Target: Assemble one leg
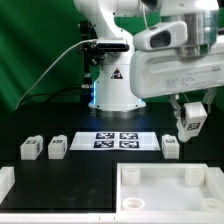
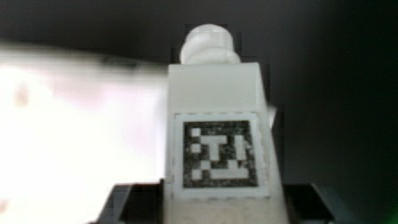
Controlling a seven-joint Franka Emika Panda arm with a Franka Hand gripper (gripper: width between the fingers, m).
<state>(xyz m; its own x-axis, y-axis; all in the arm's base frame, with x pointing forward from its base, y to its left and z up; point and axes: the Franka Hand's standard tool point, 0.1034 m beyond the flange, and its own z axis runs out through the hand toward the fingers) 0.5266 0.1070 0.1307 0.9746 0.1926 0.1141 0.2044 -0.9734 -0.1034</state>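
Hand (image 1: pixel 190 109) clamped tight on the small stubby white plastic leg with its black-and-white square tag (image 1: pixel 191 123), held clear above the black desk (image 1: pixel 90 165) at the exterior view's right. That is probably so its rounded peg (image 2: pixel 210 45) can be lined up over a corner socket of the large flat white panel (image 1: pixel 160 198). Three spare legs wait beside the marker board (image 1: pixel 118 140), with a green curtain (image 1: pixel 30 50) behind.

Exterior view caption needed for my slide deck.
Gripper holds one leg above the table; three more legs lie beside the marker board.
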